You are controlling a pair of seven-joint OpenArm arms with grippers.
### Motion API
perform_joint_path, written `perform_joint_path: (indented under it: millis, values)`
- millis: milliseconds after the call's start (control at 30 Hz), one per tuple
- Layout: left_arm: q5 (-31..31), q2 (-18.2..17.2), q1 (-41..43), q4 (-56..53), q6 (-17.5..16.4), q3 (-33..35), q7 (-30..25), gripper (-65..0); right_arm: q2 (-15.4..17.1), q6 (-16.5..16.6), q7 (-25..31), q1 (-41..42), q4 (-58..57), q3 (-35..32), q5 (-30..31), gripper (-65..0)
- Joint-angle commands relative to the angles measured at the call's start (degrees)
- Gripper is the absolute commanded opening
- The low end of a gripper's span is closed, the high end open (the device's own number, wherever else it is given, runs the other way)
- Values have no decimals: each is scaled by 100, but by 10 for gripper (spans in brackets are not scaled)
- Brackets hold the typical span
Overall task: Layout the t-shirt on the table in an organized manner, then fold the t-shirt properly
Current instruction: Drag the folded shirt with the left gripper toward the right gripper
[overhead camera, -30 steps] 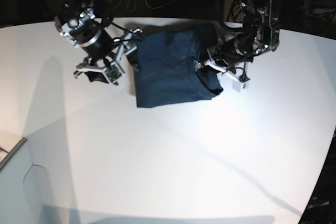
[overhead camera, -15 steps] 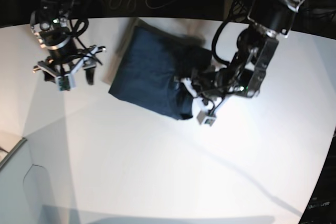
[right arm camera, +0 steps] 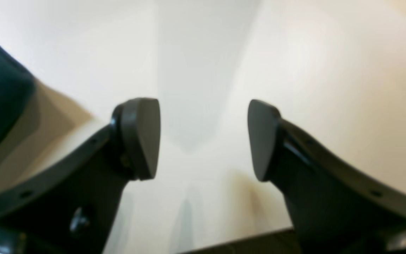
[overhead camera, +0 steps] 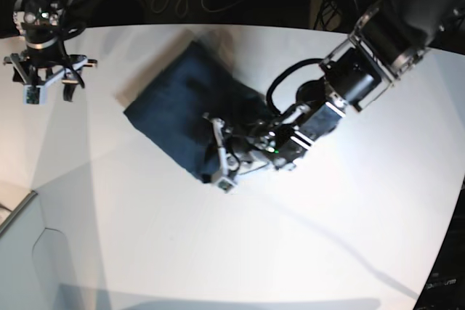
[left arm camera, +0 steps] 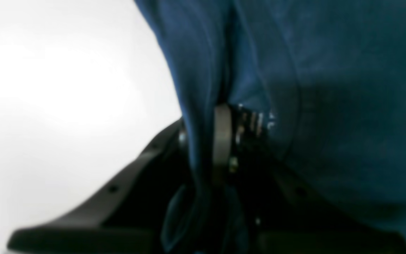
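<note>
Navy cloth fills most of what I get from the left wrist camera: the t-shirt [left arm camera: 330, 106] hangs in soft vertical folds, blurred, with a deep crease running down into the left gripper [left arm camera: 220, 141]. Its jaws are pressed together on a bunch of that fabric, one pale finger [left arm camera: 221, 137] showing between the folds. Just at 3 o'clock of it I can make out a few small pale marks on the cloth, too smeared to read.

From the base camera, the t-shirt [overhead camera: 182, 110] lies as a compact dark slab on the white table [overhead camera: 327, 237], turned on the diagonal like a diamond, its long sides running from 11 o'clock toward 5 o'clock. It sits in the upper middle of the tabletop. The surface looks mostly smooth, with a thicker rumpled corner at 5 o'clock, where the left gripper [overhead camera: 221, 159] meets it. That arm reaches in low from 2 o'clock.

My right gripper [overhead camera: 45, 85] hangs at the far 10 o'clock edge of the table, well apart from the shirt. Its wrist view shows the two dark pads [right arm camera: 143, 137] spread wide with only bare table [right arm camera: 312, 70] between them, and a sliver of navy at 9 o'clock.
</note>
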Motion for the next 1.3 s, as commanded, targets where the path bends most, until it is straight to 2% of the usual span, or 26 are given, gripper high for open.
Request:
perform_joint_path:
  millis: [0, 200, 367, 600, 800, 967, 1267]
  values:
    - [-40, 34, -222, 65, -16, 269, -241, -645, -4, -4, 138, 24, 120, 80, 64, -260]
    - [-31, 148, -917, -269, -16, 2150, -1384, -645, -180, -4, 147, 24, 120, 440, 64, -261]
    - [-31, 421, -1181, -673, -16, 2950, -1850, -645, -329, -4, 147, -72, 120, 546, 64, -261]
    - [65, 878, -1356, -1086, -16, 3196, -2096, -645, -346, -4, 147, -187, 120, 537, 64, -261]
    - [1208, 1063, -1312, -1077, -16, 3187, -2096, -645, -346, -4, 147, -187, 120, 546, 64, -261]
    - [1833, 1115, -1110, -1086, -16, 3144, -2105, -645, -346, -4, 147, -187, 120, 546, 64, -261]
    - [2008, 1379, -1101, -1077, -16, 3144, -2105, -645, -346, -4, 147, -187, 120, 537, 64, -261]
